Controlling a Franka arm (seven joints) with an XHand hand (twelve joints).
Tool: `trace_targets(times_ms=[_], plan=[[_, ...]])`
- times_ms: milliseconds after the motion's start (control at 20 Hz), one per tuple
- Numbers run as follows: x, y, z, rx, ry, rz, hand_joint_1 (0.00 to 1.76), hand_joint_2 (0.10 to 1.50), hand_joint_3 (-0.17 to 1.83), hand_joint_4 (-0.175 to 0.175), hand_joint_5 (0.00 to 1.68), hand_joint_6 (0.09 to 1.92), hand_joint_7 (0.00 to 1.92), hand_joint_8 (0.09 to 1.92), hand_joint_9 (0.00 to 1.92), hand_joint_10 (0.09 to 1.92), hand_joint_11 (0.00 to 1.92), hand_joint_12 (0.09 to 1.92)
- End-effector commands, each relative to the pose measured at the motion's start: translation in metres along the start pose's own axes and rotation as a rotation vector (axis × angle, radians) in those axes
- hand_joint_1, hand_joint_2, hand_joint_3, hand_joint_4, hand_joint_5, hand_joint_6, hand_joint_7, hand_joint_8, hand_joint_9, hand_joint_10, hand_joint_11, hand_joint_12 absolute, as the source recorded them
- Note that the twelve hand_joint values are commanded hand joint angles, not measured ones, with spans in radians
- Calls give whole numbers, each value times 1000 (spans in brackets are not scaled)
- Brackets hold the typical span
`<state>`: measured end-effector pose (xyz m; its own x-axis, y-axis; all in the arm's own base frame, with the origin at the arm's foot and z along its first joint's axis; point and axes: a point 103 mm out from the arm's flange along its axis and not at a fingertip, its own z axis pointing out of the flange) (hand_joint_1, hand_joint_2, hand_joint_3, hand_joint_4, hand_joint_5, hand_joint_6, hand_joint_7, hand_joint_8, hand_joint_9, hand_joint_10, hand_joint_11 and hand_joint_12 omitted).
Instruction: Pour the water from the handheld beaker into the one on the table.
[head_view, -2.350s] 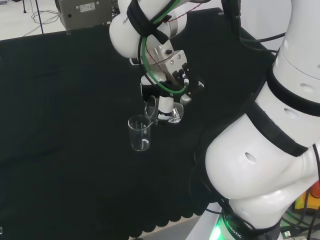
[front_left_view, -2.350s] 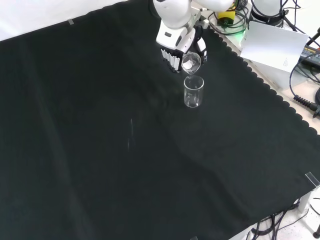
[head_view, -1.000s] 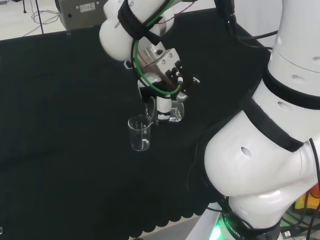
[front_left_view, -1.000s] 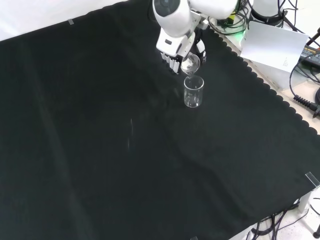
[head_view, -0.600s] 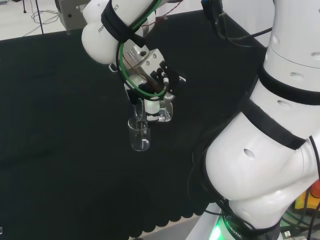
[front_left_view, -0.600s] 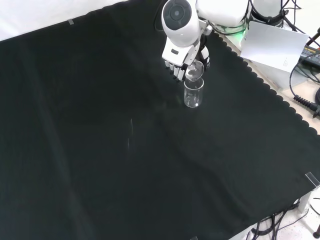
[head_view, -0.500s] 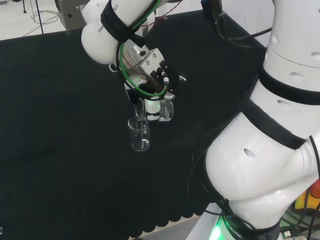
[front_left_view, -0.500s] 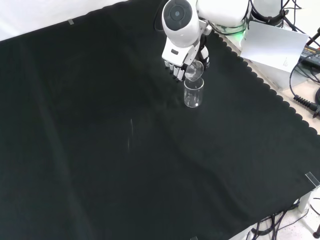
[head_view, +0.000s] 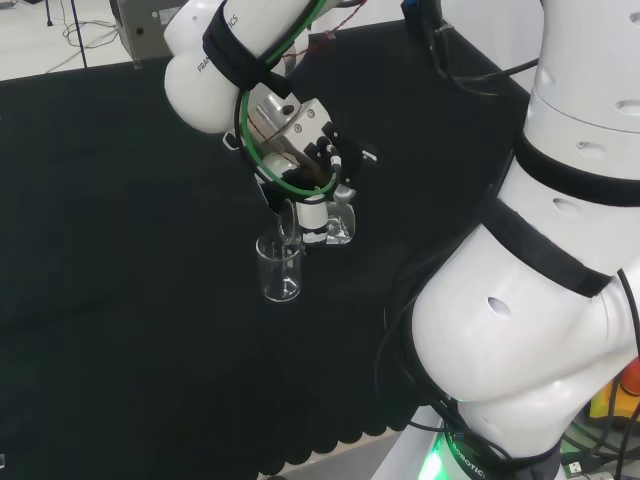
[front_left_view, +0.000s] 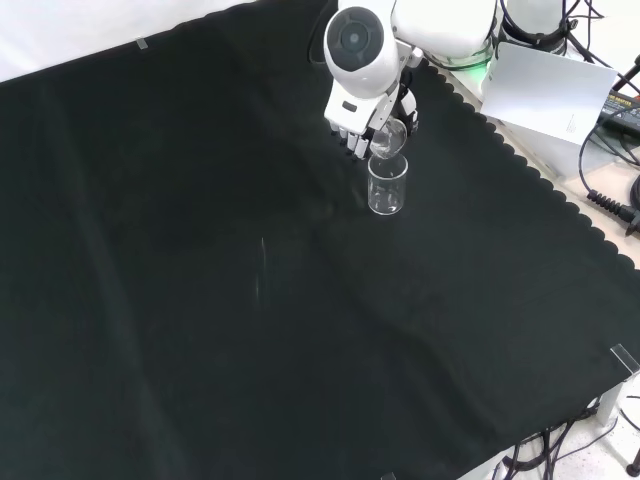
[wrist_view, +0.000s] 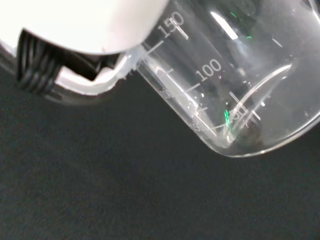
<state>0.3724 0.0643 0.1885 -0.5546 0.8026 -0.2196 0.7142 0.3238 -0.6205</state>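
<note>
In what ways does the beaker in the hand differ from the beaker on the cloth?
The held beaker is tipped over, its mouth above the other's rim; the standing beaker is upright. The held beaker is gripped by the hand and hangs in the air; the standing beaker rests on the black cloth, untouched by the hand. Both are clear.

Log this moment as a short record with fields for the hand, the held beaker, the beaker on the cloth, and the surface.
hand: the hand is shut on the held beaker, above the bench
held beaker: clear held beaker, tilted, its mouth over the rim of the table beaker
held beaker contents: a little water shows low inside in the wrist view
table beaker: clear table beaker, upright on the cloth, just below the held one
table beaker contents: cannot tell
surface: black cloth covering the bench
</note>
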Motion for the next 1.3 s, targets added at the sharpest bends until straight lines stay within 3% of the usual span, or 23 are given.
trace_targets(times_ms=[50,1300], plan=[[2,0,-1,23,-19,1,1308,458,1104,-175,1187,1035,1244,1015,1566,857,1317,980],[16,1,-13,86,-93,19,1308,456,1112,-175,1184,1046,1242,1025,1563,865,1317,987]])
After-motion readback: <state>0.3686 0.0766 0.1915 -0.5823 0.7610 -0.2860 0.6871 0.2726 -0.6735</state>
